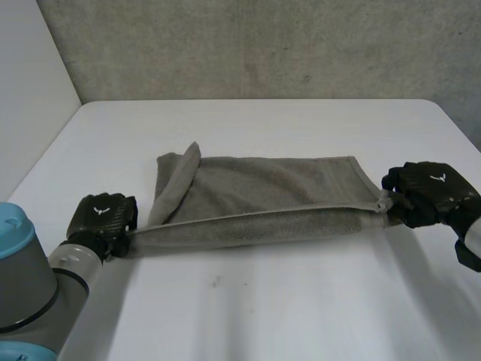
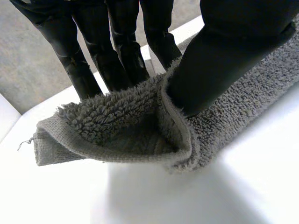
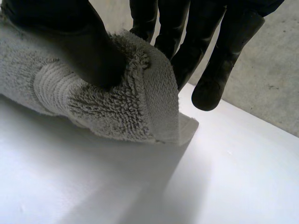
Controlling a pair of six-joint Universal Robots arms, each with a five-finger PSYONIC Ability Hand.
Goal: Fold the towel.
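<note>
Left hand (image 1: 101, 217) pinches towel (image 1: 263, 192) front corner, thumb against fingers; right hand (image 1: 431, 192) pinches opposite corner; white table (image 1: 263, 308) beneath.

the left hand (image 1: 101, 216) and right hand (image 1: 432, 192) are black with a small white mark on each back, and the left arm (image 1: 34, 286) is grey with a light-blue cap.
</note>
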